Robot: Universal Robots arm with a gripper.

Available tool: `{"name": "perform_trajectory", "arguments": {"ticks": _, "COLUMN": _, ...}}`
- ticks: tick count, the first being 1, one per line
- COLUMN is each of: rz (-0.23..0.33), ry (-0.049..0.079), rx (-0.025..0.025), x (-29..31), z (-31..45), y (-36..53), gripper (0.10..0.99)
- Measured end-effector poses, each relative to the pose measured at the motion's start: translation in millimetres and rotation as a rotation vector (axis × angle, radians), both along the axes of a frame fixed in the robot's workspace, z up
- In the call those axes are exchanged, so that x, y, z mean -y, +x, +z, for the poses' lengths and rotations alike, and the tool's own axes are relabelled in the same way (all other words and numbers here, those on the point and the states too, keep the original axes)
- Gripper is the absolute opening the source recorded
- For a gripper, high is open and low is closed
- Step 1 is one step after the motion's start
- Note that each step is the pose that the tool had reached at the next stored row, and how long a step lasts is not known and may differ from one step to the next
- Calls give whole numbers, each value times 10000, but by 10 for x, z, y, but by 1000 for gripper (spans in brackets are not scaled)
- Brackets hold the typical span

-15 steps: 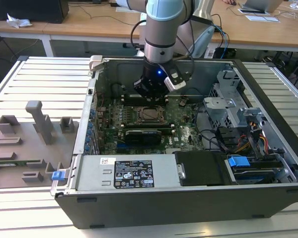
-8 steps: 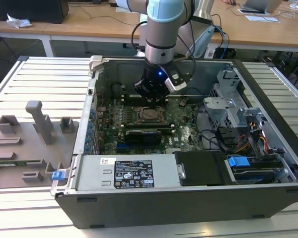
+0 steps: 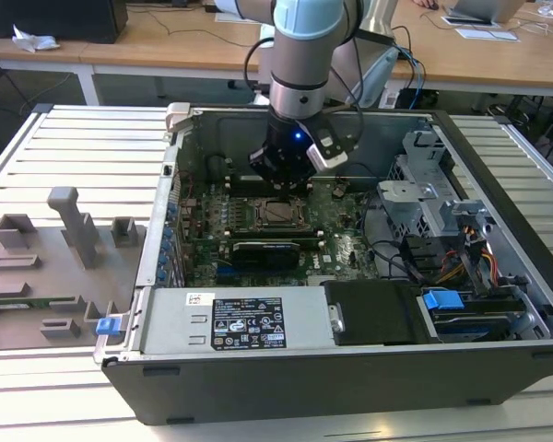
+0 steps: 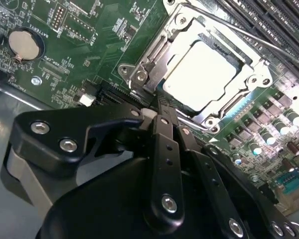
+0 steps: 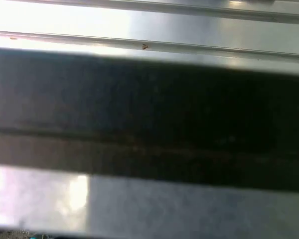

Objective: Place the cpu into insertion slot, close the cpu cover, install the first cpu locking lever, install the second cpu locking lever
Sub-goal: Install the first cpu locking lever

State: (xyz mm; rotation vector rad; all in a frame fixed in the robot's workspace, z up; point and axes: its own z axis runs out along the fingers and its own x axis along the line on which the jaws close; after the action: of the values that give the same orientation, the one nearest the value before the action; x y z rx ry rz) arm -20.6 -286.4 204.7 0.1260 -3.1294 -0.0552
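I'm hovering the gripper [image 3: 286, 177] low inside the open PC case [image 3: 498, 368], just at the far edge of the insertion slot [image 3: 278, 213]; in the exterior view the slot is sitting at about 6 o'clock from the fingertips, near but apart. In the second wrist view the gripper [image 4: 159, 112] is looking drawn together with nothing between the tips, which are sitting right at the socket's near corner; I'm judging it closed and empty.

The cpu [image 4: 202, 72] is already lying flat in the slot, pale metal top showing. The cpu cover [image 4: 157, 59] is lying down around it, framing the chip through its square opening. A thin locking lever [image 4: 269, 42] is running as a straight rod along the far side of the socket, about 2 o'clock from the fingertips in that view; I can't tell whether it's hooked.

So the nearest task part is the socket's near edge, straight ahead of the tips, long axis of that edge running crosswise to the fingers.

Around it: green motherboard [image 4: 89, 30], coin battery [image 4: 25, 44] well apart at 10 o'clock, a black card [image 3: 272, 250] just nearside of the socket in the exterior view, cables [image 3: 442, 262] to that view's right. Nothing is standing between tips and socket.
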Motion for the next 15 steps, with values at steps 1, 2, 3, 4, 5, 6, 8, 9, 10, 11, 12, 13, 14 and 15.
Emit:
{"name": "perform_trajectory", "arguments": {"ticks": 1, "rz": 0, "ry": -7, "rx": -27, "x": 3, "z": -9, "y": 3, "gripper": 106}}
{"name": "perform_trajectory", "arguments": {"ticks": 2, "rz": 0, "ry": -9, "rx": -43, "x": 3, "z": -14, "y": 7, "gripper": 106}}
{"name": "perform_trajectory", "arguments": {"ticks": 3, "rz": 0, "ry": -10, "rx": -59, "x": 4, "z": -19, "y": 11, "gripper": 106}}
{"name": "perform_trajectory", "arguments": {"ticks": 4, "rz": -1, "ry": -9, "rx": -70, "x": 3, "z": -24, "y": 15, "gripper": 106}}
{"name": "perform_trajectory", "arguments": {"ticks": 5, "rz": -1, "ry": -8, "rx": -72, "x": 3, "z": -25, "y": 18, "gripper": 106}}
{"name": "perform_trajectory", "arguments": {"ticks": 6, "rz": -2, "ry": -2, "rx": -67, "x": 2, "z": -27, "y": 19, "gripper": 106}}
{"name": "perform_trajectory", "arguments": {"ticks": 8, "rz": 0, "ry": 19, "rx": -51, "x": -1, "z": -2, "y": 23, "gripper": 106}}
{"name": "perform_trajectory", "arguments": {"ticks": 9, "rz": 1, "ry": 1, "rx": -66, "x": 4, "z": 26, "y": 20, "gripper": 106}}
{"name": "perform_trajectory", "arguments": {"ticks": 10, "rz": 0, "ry": 3, "rx": -66, "x": 4, "z": 26, "y": 21, "gripper": 106}}
{"name": "perform_trajectory", "arguments": {"ticks": 11, "rz": 1, "ry": 1, "rx": -67, "x": 5, "z": 26, "y": 24, "gripper": 106}}
{"name": "perform_trajectory", "arguments": {"ticks": 12, "rz": 2, "ry": -1, "rx": -71, "x": 5, "z": 27, "y": 25, "gripper": 106}}
{"name": "perform_trajectory", "arguments": {"ticks": 13, "rz": 0, "ry": -1, "rx": -74, "x": 3, "z": 26, "y": 24, "gripper": 106}}
{"name": "perform_trajectory", "arguments": {"ticks": 14, "rz": 1, "ry": 27, "rx": -76, "x": -5, "z": 24, "y": 24, "gripper": 106}}
{"name": "perform_trajectory", "arguments": {"ticks": 15, "rz": 2, "ry": 59, "rx": -74, "x": -9, "z": 23, "y": 25, "gripper": 106}}
